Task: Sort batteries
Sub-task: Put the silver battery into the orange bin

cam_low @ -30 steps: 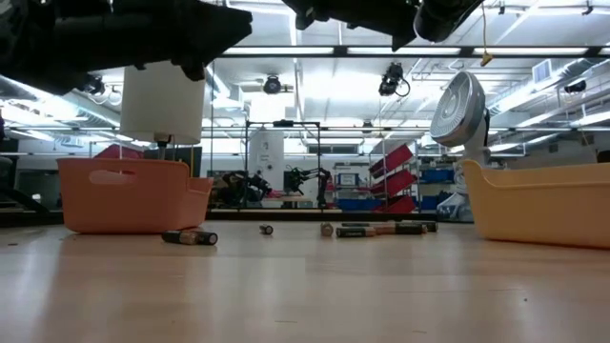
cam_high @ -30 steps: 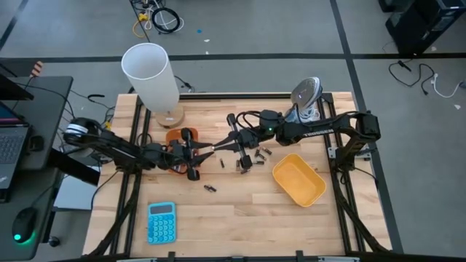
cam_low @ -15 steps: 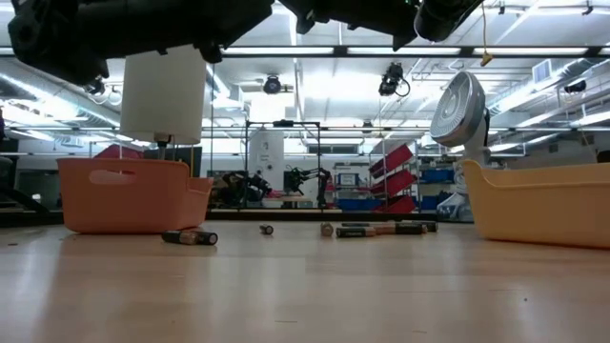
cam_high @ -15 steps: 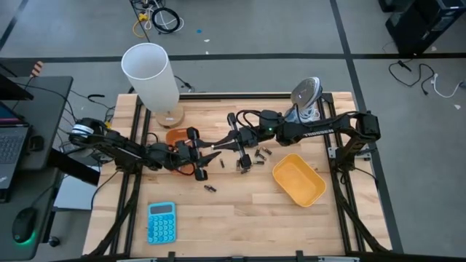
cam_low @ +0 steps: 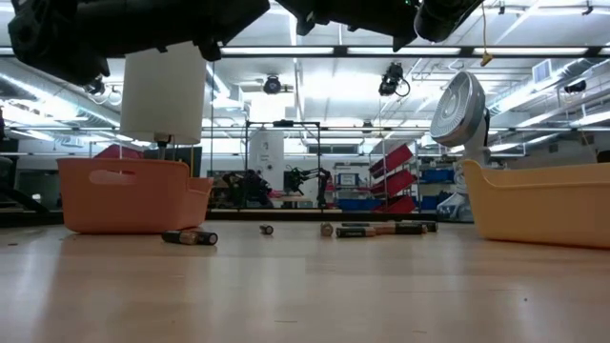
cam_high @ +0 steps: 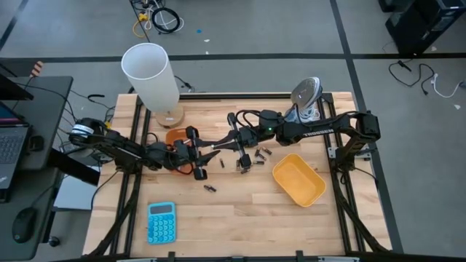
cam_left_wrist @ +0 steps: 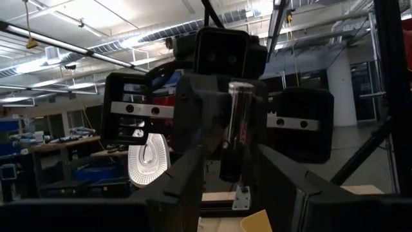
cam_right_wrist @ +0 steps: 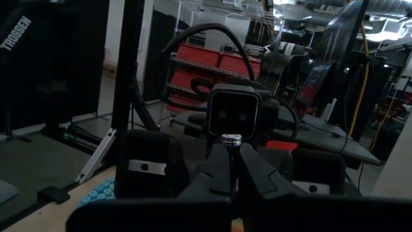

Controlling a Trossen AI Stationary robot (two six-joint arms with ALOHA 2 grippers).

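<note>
Worktop (cam_high: 240, 218): wooden slats, carrying a white cylinder (cam_high: 151, 76), a yellow tray (cam_high: 298, 179), an orange tray (cam_high: 175, 137) and a blue calculator (cam_high: 161, 222). White lettering "TROSSEN" (cam_right_wrist: 17, 33) is readable in my right wrist view. My two arms meet above the centre. My right gripper (cam_high: 220, 143) is clamped on one battery (cam_right_wrist: 231, 154), silver end up; my left gripper (cam_high: 195, 154) faces it with fingers partly open. Loose batteries (cam_high: 251, 157) lie beside the yellow tray; one pair (cam_high: 210, 188) lies apart, nearer the calculator.
</note>
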